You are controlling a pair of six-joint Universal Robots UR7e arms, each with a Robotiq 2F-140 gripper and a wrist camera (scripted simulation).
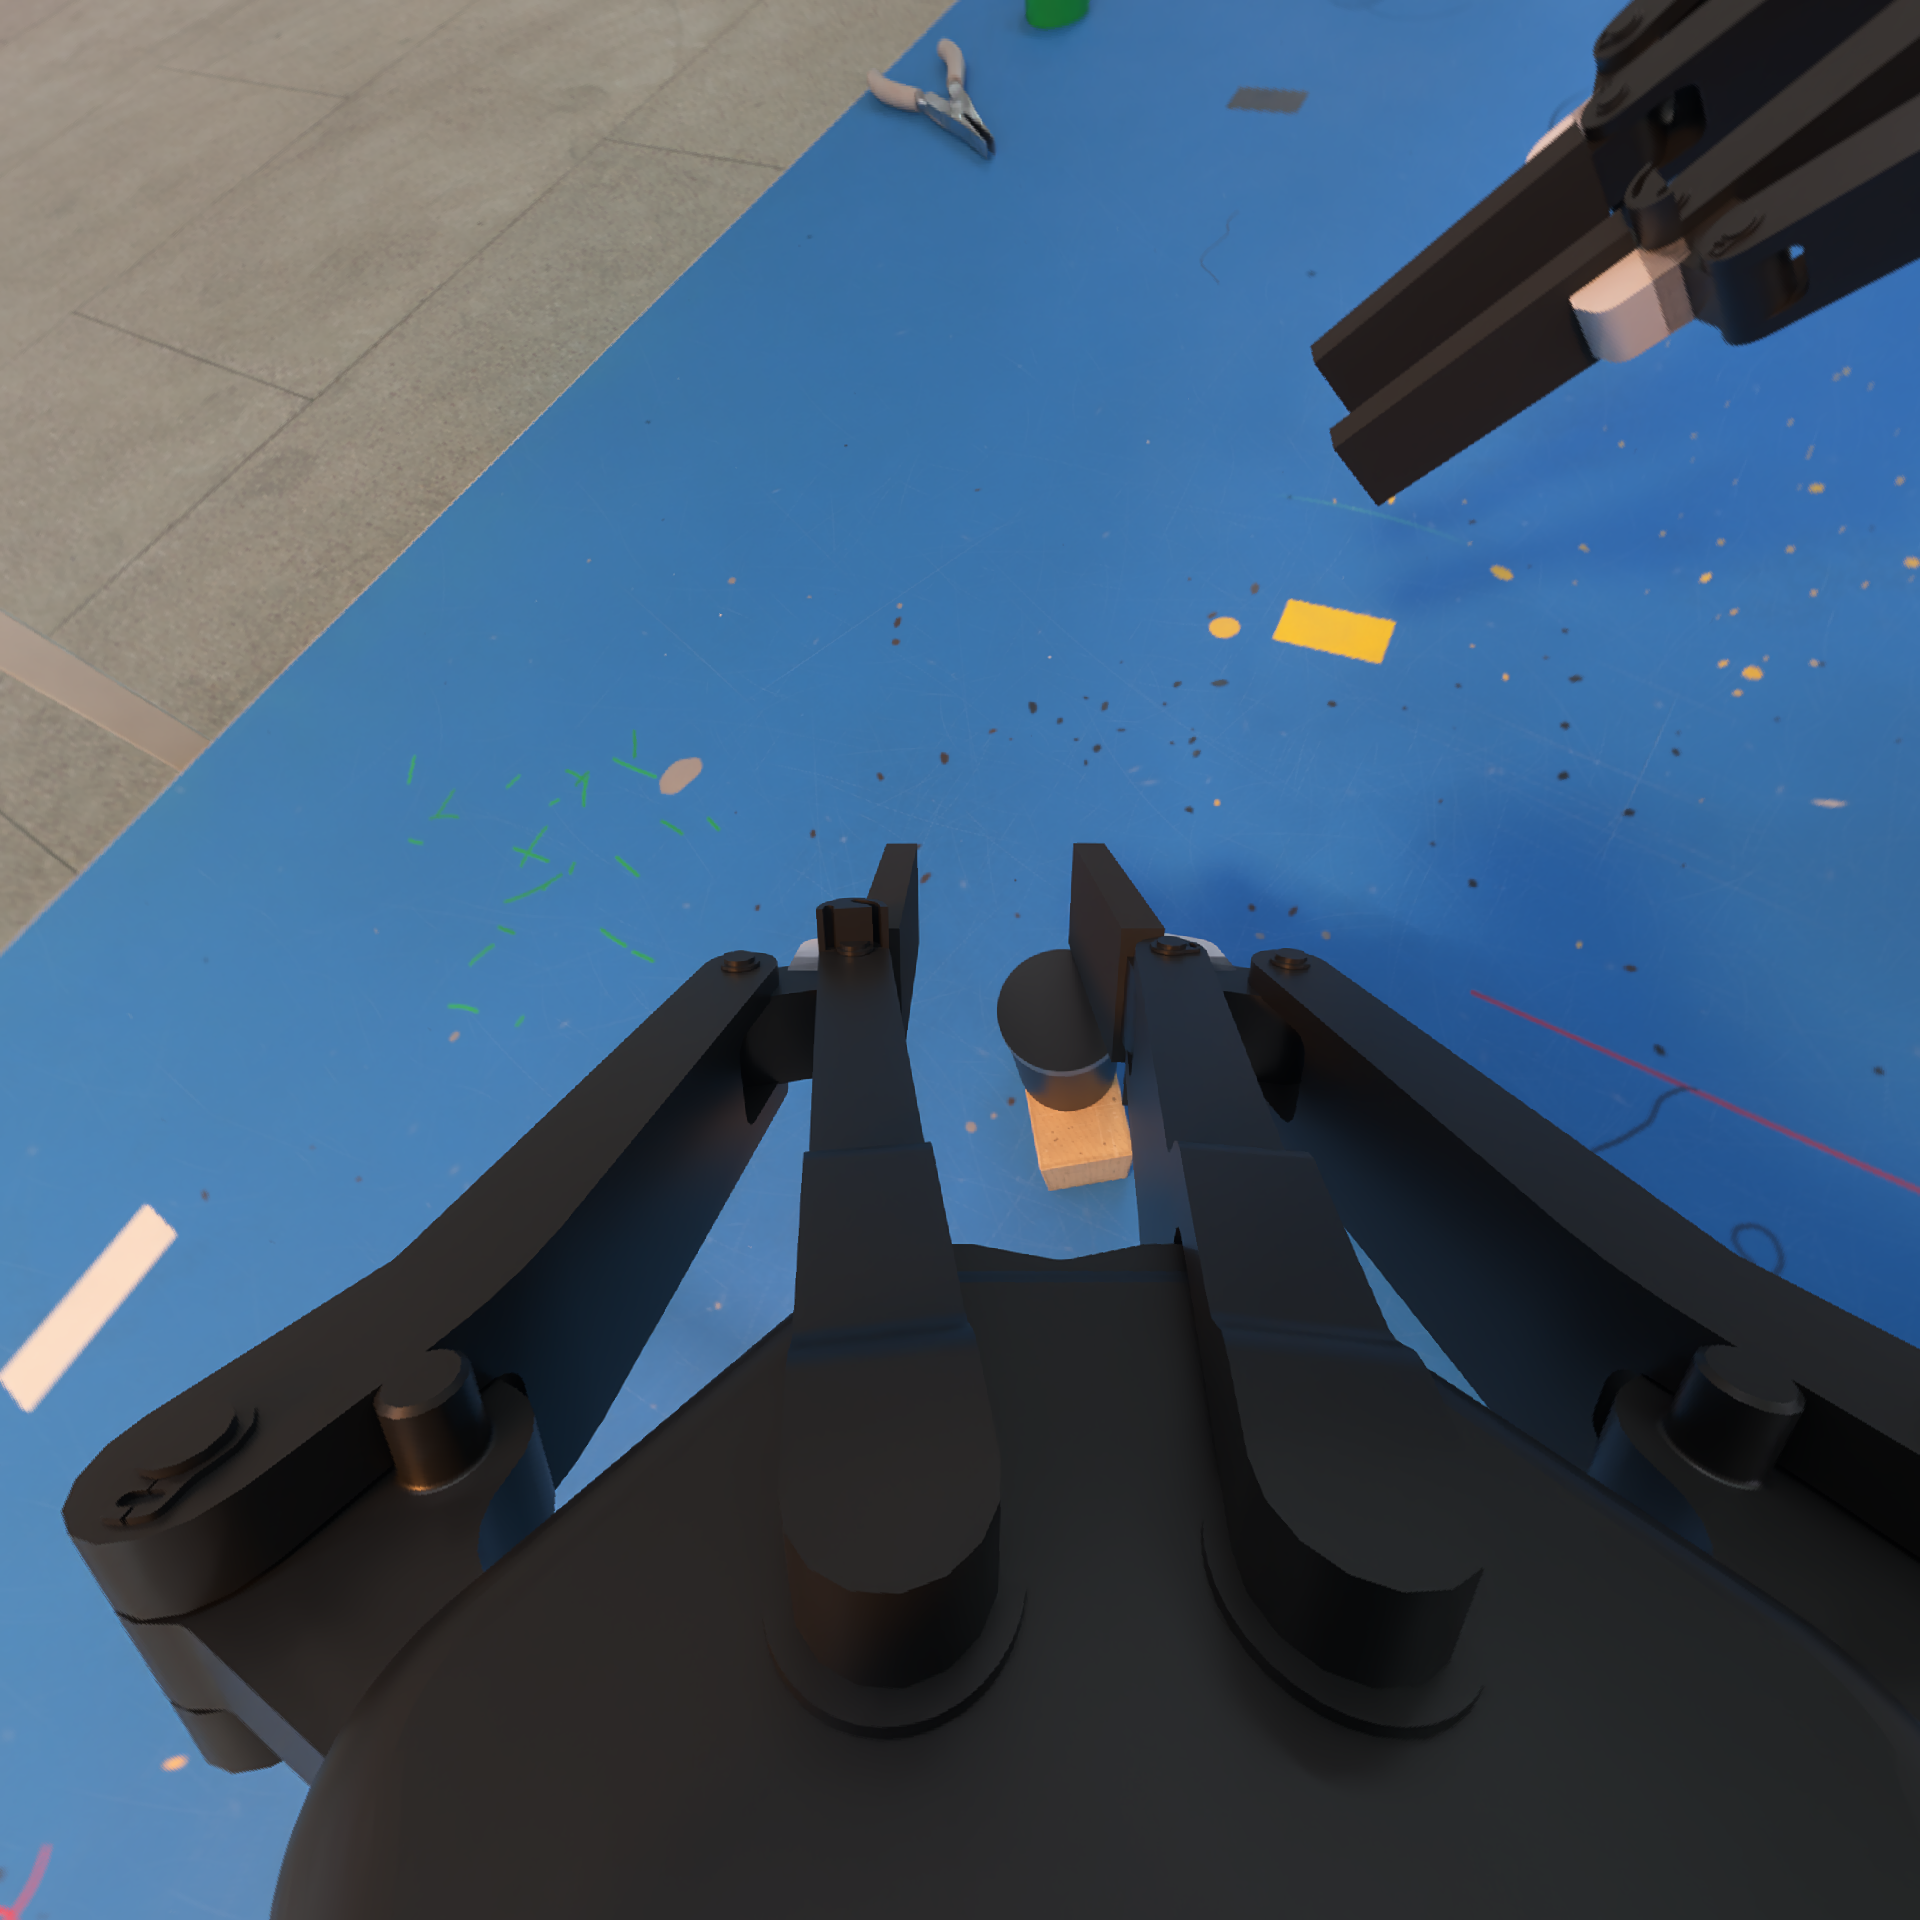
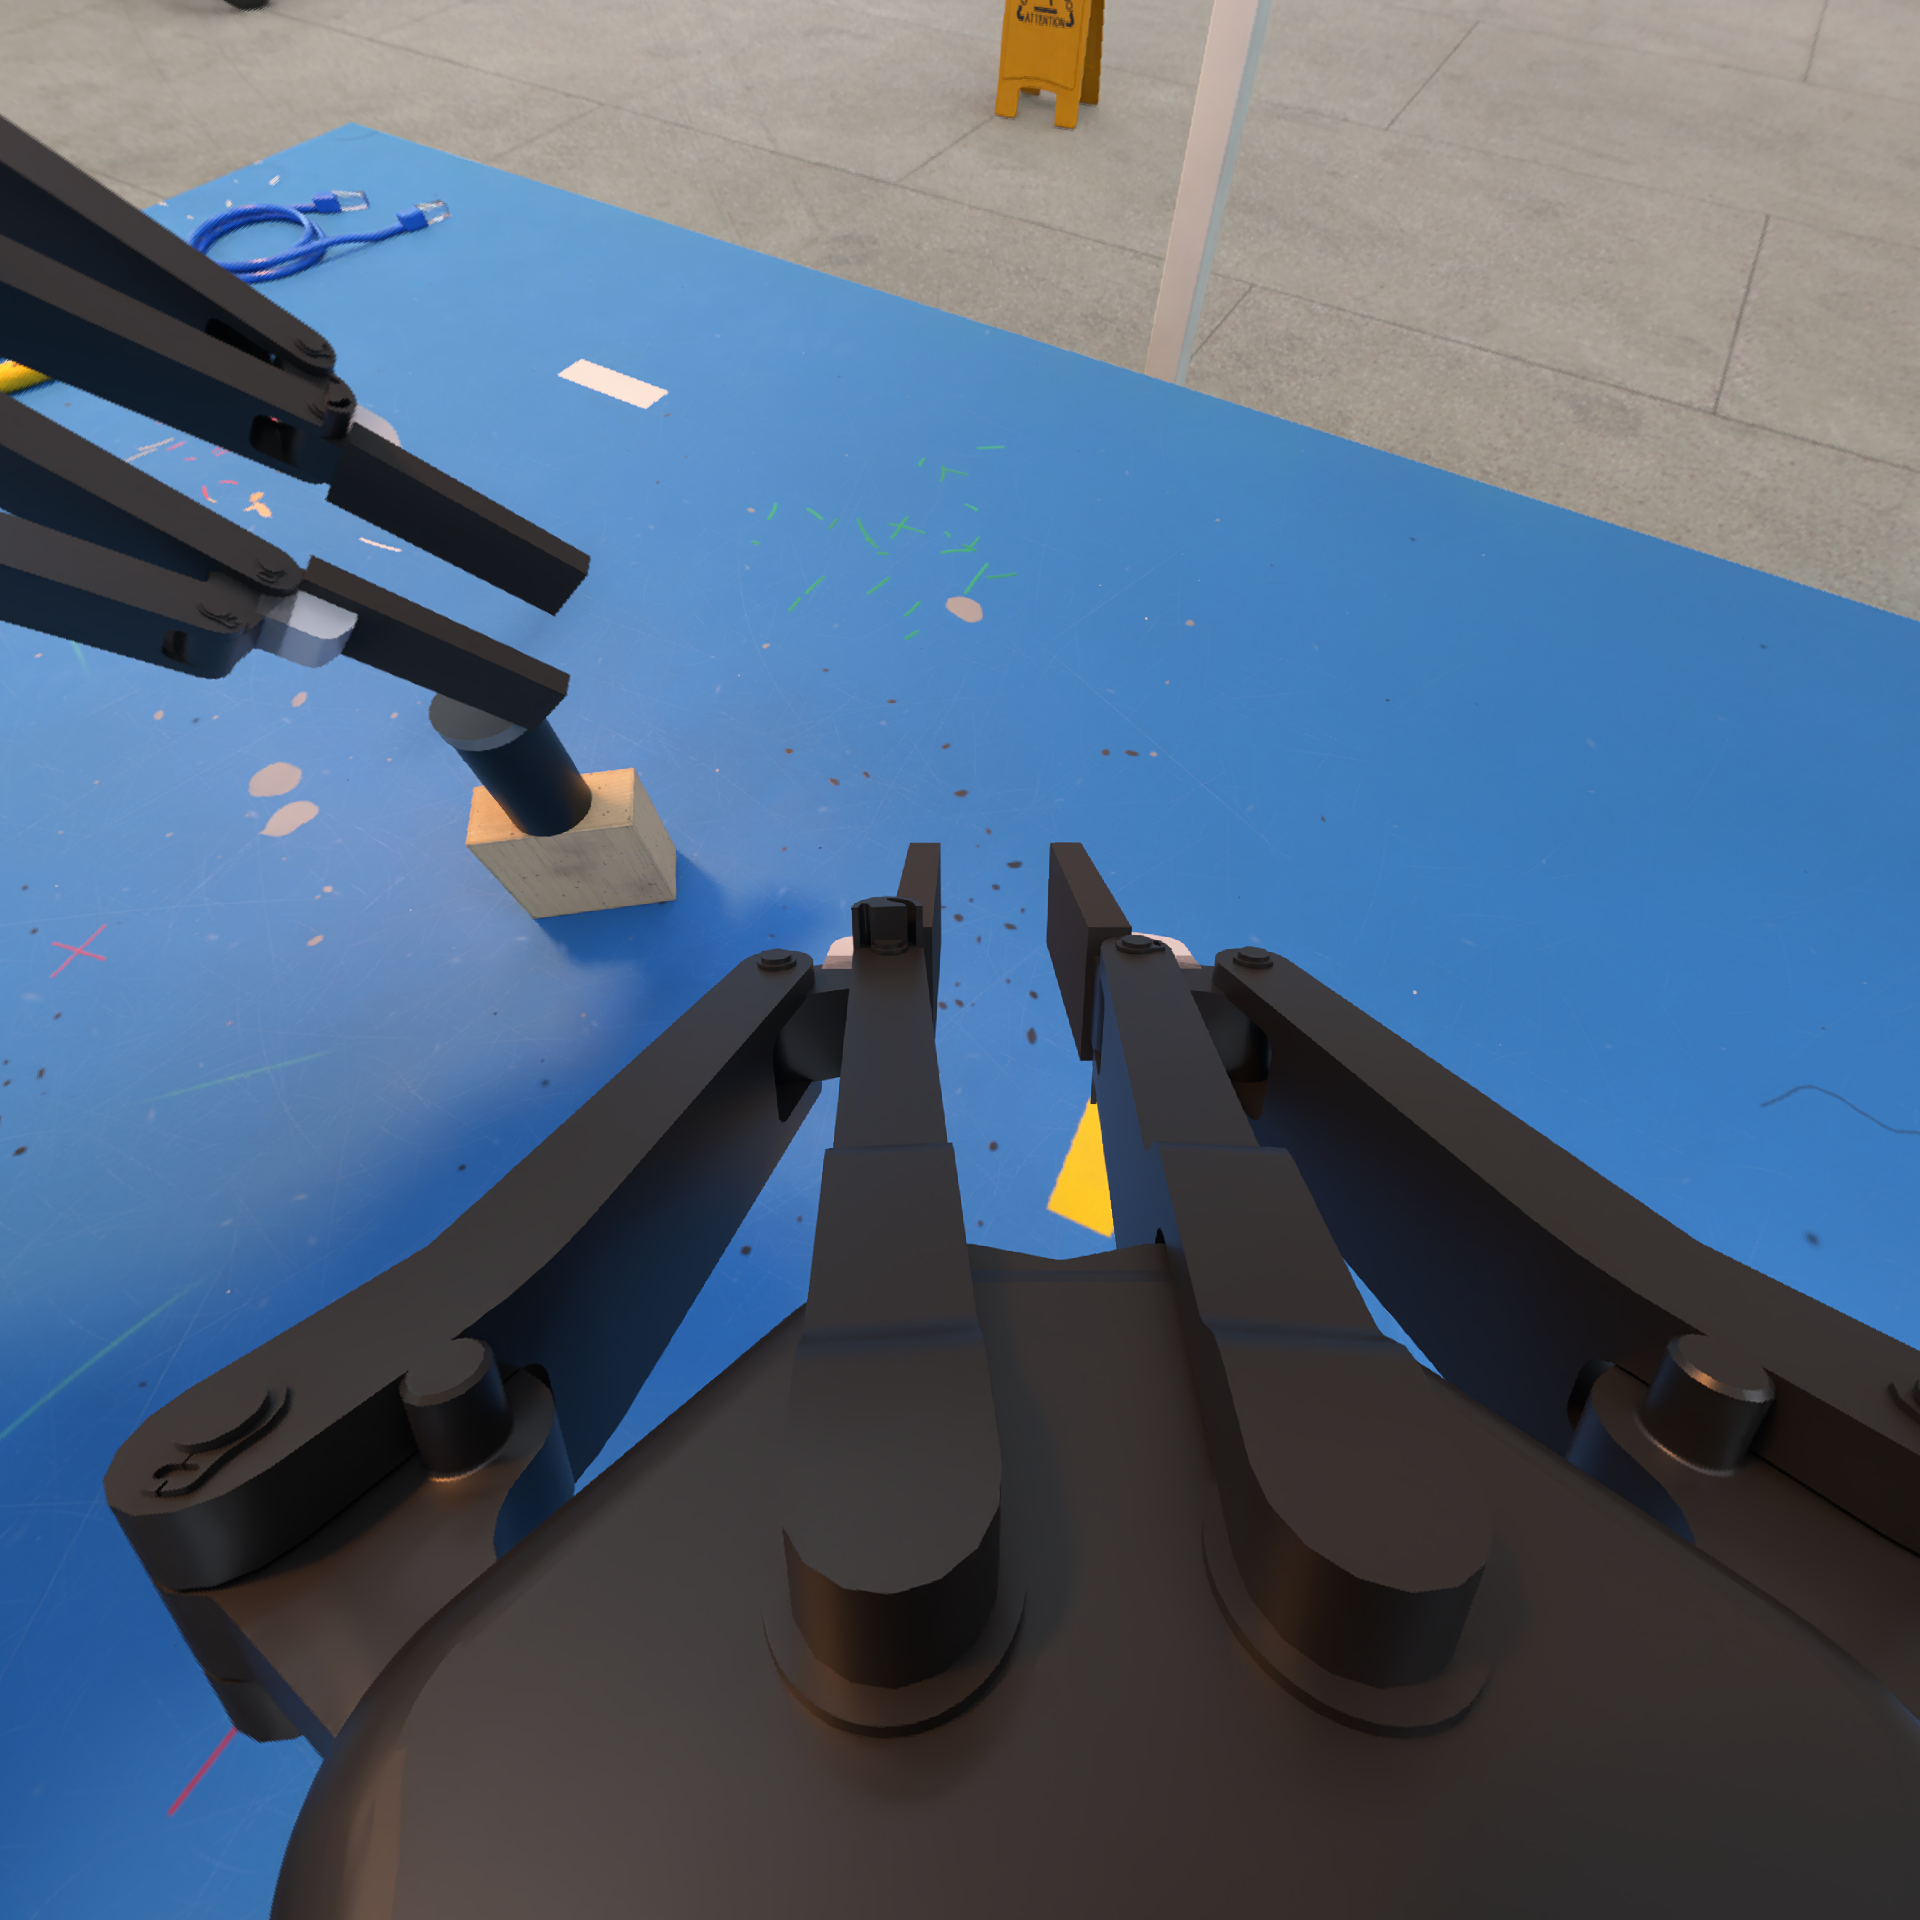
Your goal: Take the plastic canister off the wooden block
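A black plastic canister (image 1: pixel 1049 1029) with a grey lid stands upright on a pale wooden block (image 1: pixel 1081 1143) on the blue table (image 1: pixel 935 520). My left gripper (image 1: pixel 995 873) is open and hovers just above the canister, whose lid is partly hidden under the right finger. In the right wrist view the left gripper (image 2: pixel 561 639) comes in from the left, its nearer finger over the lid of the canister (image 2: pixel 525 774) on the block (image 2: pixel 582 842). My right gripper (image 2: pixel 995 883) is partly open and empty, to the right of the block. It also shows in the left wrist view (image 1: pixel 1351 416).
Pliers (image 1: pixel 940 104) and a green object (image 1: pixel 1055 10) lie far across the table. A blue cable (image 2: pixel 301 234) lies at a far corner. Beyond the table edge are a white post (image 2: pixel 1205 187) and a yellow floor sign (image 2: pixel 1044 57).
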